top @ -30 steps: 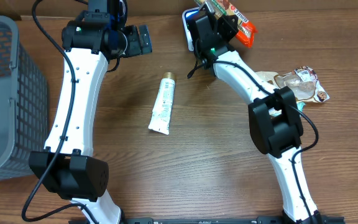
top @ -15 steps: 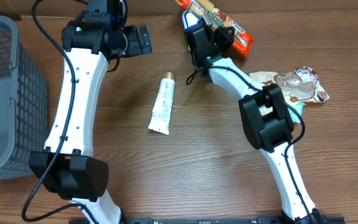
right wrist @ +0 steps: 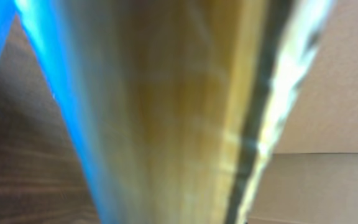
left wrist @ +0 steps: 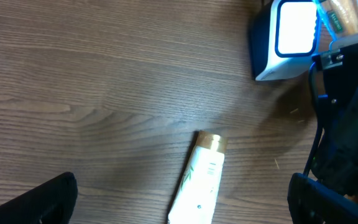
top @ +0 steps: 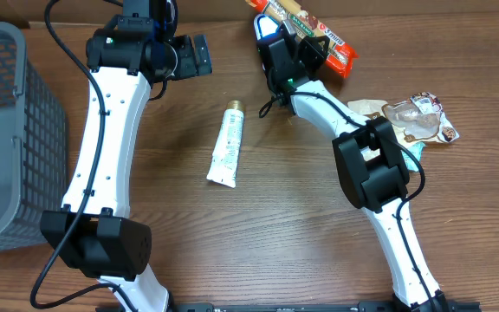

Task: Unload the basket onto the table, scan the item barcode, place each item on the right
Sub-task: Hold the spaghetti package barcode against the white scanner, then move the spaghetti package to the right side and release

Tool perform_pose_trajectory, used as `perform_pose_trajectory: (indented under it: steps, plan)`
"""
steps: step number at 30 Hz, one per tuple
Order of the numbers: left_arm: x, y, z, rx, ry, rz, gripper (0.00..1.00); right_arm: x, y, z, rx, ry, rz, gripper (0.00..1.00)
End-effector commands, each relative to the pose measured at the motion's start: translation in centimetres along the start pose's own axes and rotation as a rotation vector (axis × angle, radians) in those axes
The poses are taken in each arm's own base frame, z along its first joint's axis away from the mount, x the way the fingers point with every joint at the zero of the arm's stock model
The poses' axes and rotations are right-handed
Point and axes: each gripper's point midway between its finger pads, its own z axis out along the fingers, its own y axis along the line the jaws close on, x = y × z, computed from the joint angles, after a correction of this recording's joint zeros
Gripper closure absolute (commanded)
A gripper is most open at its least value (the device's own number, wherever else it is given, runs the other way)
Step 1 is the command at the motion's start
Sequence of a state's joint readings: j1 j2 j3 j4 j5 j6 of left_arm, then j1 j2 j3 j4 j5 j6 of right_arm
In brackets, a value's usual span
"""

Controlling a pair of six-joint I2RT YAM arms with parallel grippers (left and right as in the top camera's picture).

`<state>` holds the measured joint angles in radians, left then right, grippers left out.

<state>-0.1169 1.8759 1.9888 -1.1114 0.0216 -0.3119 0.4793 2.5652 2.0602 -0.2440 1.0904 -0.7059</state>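
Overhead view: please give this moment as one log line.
right gripper: shut on pack of spaghetti | scanner: beside it | left gripper: open | tube: untouched

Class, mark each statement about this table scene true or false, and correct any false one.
1. The right gripper holds a pack of spaghetti close to the barcode scanner. True.
2. The white tube stands upright. False: it lies flat on the table, between the two arms.
3. The left gripper is open and holds nothing. True.
4. The grey basket sits on the right arm's side. False: it is at the left edge, beside the left arm.
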Motion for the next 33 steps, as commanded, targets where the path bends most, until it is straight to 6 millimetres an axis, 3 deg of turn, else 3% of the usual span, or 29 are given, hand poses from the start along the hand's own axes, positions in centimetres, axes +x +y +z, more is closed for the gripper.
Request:
perform_pose_trajectory:
  steps: [1, 4, 9, 14, 17, 19, 24, 26, 28, 33]
  plan:
    - [-0.3, -0.1, -0.2, 0.000, -0.009, 0.002, 0.00, -2.3, -6.1, -4.2, 0.056, -0.033, 0.134, 0.96]
    - [-0.3, -0.1, -0.2, 0.000, -0.009, 0.002, 0.00, -2.9, -7.4, -7.5, -0.081, -0.084, 0.173, 0.96]
    - [-0.3, -0.1, -0.2, 0.000, -0.009, 0.002, 0.00, -2.2, -10.4, -13.9, -0.445, -0.136, 0.364, 0.96]
    - [-0.3, -0.1, -0.2, 0.000, -0.009, 0.002, 0.00, 0.2, -13.6, -19.5, -0.934, -0.133, 0.569, 0.96]
    - [-0.3, -0.1, -0.2, 0.000, -0.009, 0.002, 0.00, 3.6, -14.7, -21.2, -1.265, -0.057, 0.616, 0.96]
    - [-0.3, -0.1, -0.2, 0.000, -0.009, 0.002, 0.00, 6.7, -15.2, -20.2, -1.378, 0.062, 0.668, 0.96]
    - [-0.3, -0.1, -0.2, 0.000, -0.009, 0.002, 0.00, 14.4, -14.8, -13.5, -1.379, 0.343, 0.829, 0.96]
    - [-0.3, -0.1, -0.2, 0.000, -0.009, 0.002, 0.00, 17.3, -13.7, -10.7, -1.360, 0.422, 0.898, 0.96]
    - [-0.3, -0.1, -0.2, 0.000, -0.009, 0.002, 0.00, 21.6, -10.6, -8.1, -1.400, 0.528, 1.006, 0.96]
    - [-0.3, -0.1, -0.2, 0.000, -0.009, 0.002, 0.00, 25.6, -6.3, -6.6, -1.445, 0.591, 1.109, 0.96]
